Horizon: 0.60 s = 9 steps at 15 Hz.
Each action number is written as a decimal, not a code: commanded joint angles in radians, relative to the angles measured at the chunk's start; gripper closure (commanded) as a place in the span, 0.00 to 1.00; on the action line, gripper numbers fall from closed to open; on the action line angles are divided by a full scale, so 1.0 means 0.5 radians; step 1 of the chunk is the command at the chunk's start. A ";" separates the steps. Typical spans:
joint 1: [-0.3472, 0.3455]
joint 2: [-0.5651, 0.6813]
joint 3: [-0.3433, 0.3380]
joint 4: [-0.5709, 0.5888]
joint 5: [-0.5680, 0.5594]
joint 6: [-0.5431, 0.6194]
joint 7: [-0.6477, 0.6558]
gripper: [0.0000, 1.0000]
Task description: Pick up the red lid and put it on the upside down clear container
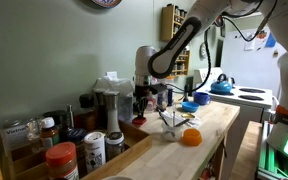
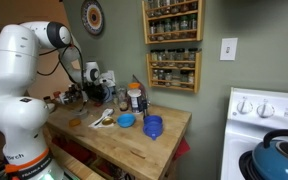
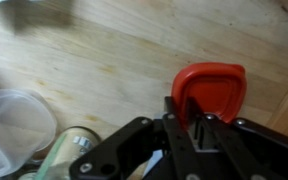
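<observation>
The red lid [image 3: 212, 88] is a rounded red plastic lid over the wooden counter [image 3: 104, 60]. In the wrist view my gripper [image 3: 187, 118] has its black fingers closed on the lid's near edge. The clear container [image 3: 12, 125] lies at the lower left of the wrist view, apart from the lid. In an exterior view my gripper [image 1: 141, 100] hangs low over the counter's back part, with the red lid [image 1: 138, 120] just under it. In an exterior view the gripper [image 2: 92, 86] is small and partly hidden among the jars.
An orange cup [image 1: 191, 137], a blue bowl [image 1: 200, 99] and a wire utensil stand on the counter. Jars [image 1: 61, 160] crowd the near end. A blue cup [image 2: 152, 126] and a blue bowl [image 2: 126, 121] sit mid-counter. A stove with a kettle [image 1: 221, 85] lies beyond.
</observation>
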 commanded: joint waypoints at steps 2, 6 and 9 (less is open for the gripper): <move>-0.062 -0.268 -0.008 -0.129 0.140 -0.254 0.195 0.96; -0.069 -0.503 0.024 -0.224 0.177 -0.448 0.334 0.96; -0.022 -0.714 -0.016 -0.357 -0.025 -0.426 0.714 0.96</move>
